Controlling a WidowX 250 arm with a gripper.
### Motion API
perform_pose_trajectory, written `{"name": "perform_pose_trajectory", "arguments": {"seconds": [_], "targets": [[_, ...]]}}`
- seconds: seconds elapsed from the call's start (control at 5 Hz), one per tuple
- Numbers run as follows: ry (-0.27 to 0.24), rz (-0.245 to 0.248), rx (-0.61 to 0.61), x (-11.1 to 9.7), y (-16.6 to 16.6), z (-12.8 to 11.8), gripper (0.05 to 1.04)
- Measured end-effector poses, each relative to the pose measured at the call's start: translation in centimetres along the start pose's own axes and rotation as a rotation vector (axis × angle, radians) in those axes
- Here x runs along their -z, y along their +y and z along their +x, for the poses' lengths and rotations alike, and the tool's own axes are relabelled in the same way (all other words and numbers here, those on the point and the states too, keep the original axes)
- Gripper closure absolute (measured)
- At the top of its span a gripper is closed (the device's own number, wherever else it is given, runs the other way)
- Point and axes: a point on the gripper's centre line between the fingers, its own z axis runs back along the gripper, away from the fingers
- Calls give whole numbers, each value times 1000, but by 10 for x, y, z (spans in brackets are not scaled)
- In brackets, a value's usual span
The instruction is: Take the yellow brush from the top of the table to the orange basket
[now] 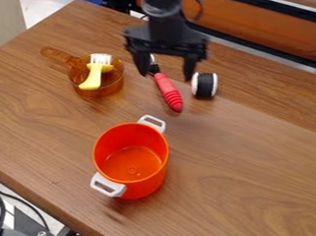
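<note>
Brush: the yellow brush with white bristles (92, 78) lies in the amber see-through plastic pan (115, 84), at the upper left of the view.
Brush direction: its long axis runs roughly up and down the view, slightly slanted; the bristles point to the far side, while the handle end points to the near side and a little left.
Amber pan: it holds the brush, and its handle points away to the upper left.
Orange basket: the deep, round orange container with two white handles (156, 161) stands upright, nearer the camera than the pan and to its right in the view. One handle is at the far right of its rim, the other at the near left. Its orange floor shows inside.
End effector: the black two-finger end effector (165, 72) hangs at the upper middle, right of the pan, open, with its fingers apart.
Red-handled tool: the tool with a ridged red handle (168, 92) has its handle end pointing to the near right.
Spool: the black cylinder with white ends (204, 85) is right of the red handle.
Table: brown wood-grained table (251, 168).
</note>
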Motion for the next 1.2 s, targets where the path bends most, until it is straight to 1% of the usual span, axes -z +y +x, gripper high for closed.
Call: {"name": "perform_pose_trajectory", "arguments": {"seconds": [0.2,0.4,0.6,0.8,1.0,1.2], "targets": [[7,55,12,0,41,5,84],[11,96,-3,-3,78,16,84],[42,150,-10,9,106,21,84],[100,166,-7,21,123,29,113],[80,154,8,28,124,30,261],[87,120,-2,33,119,29,87]]}}
